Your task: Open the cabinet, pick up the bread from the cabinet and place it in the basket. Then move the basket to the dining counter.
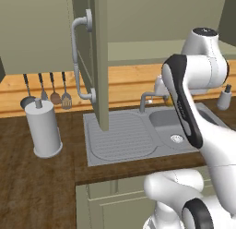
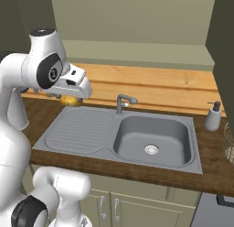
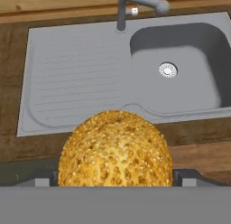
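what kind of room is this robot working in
A kitchen, rendered in simulation. A grey steel sink with a ribbed drainboard sits in a dark wood worktop, an olive-grey wall cabinet door stands open above it, and the gripper holds a round golden seeded bun.

The basket (image 2: pixel 228 143) is cut off at the right edge; the end effector's fingertips show on either side of the bread.

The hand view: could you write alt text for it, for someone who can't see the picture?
A golden, seeded bread sits large at the bottom of the picture, held in the tool above a grey sink. The sink's ribbed drainboard lies left, its basin with drain right, and a tap stands at the top, all set in a dark wood worktop.
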Motion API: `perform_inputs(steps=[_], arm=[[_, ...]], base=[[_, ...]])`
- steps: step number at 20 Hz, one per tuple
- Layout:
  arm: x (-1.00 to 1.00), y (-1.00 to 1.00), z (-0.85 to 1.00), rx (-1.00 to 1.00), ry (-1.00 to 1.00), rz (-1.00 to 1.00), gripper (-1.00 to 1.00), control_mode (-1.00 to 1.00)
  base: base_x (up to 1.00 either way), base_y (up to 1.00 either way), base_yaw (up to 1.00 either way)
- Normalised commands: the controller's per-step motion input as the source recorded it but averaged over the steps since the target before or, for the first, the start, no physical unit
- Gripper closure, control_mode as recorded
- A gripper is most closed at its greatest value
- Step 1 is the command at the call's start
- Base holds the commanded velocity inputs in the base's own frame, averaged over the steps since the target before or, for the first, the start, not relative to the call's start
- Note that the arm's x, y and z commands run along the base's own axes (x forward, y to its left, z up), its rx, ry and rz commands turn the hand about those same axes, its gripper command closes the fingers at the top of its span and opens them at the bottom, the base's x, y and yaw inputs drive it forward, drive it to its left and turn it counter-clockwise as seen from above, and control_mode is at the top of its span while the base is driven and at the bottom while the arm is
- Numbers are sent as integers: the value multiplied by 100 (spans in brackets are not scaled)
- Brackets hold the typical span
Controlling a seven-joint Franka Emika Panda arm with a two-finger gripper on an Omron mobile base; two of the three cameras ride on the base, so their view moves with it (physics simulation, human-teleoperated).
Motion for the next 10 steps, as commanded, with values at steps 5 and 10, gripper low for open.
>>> perform_inputs(steps=[5,10], arm=[[0,-1,-45,-1,5,0,100,-100],[-40,-6,-41,-1,-9,0,100,-100]], base=[[0,0,0],[0,0,0]])
